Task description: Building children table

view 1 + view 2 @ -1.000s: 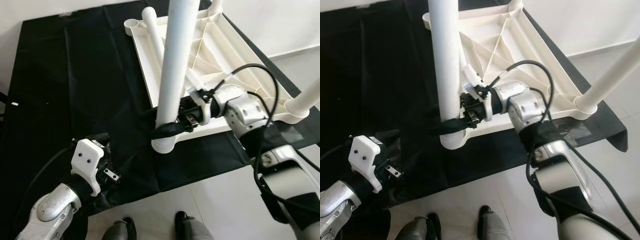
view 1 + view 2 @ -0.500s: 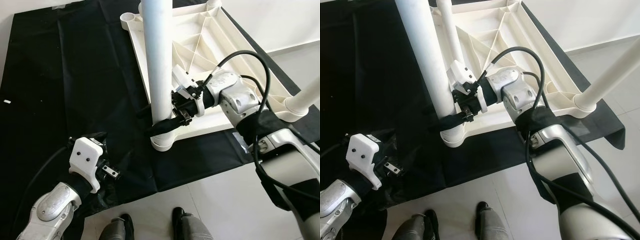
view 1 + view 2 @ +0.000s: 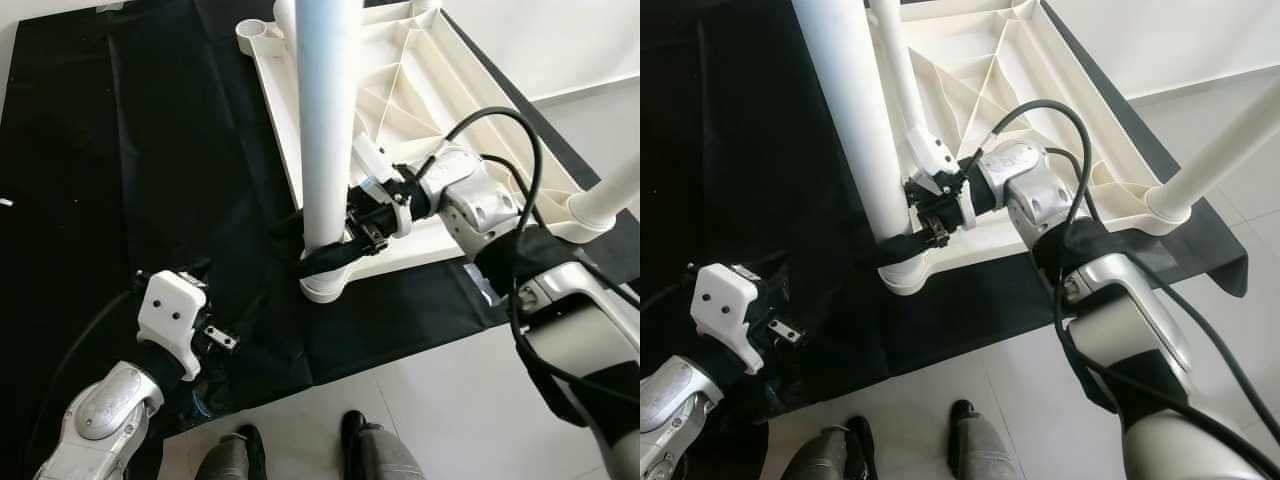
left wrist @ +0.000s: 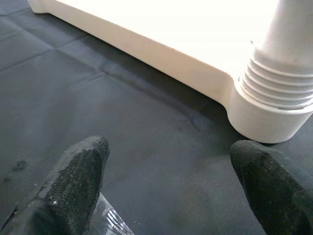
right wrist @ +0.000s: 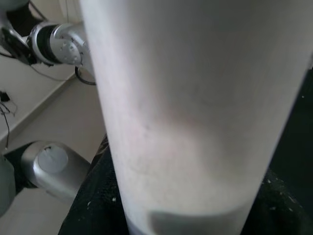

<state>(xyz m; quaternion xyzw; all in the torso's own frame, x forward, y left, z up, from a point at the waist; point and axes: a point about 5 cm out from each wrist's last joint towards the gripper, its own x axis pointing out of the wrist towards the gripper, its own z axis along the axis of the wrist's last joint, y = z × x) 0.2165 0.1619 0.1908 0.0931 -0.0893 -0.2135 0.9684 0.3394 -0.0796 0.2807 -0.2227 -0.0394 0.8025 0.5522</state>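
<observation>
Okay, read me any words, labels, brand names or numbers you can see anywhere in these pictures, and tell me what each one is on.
No readable text in any view.
White table leg: plain, no marking.
Upturned white tabletop: bare ribs, no lettering.
Black cloth: plain.
Right gripper, around the leg's base: no legible label.
Left gripper, open over the cloth: white wrist housing shows two small holes, no print.

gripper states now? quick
Left gripper: open, holding nothing, low over the black cloth.
Right gripper: shut on the white table leg, just above its threaded base.
</observation>
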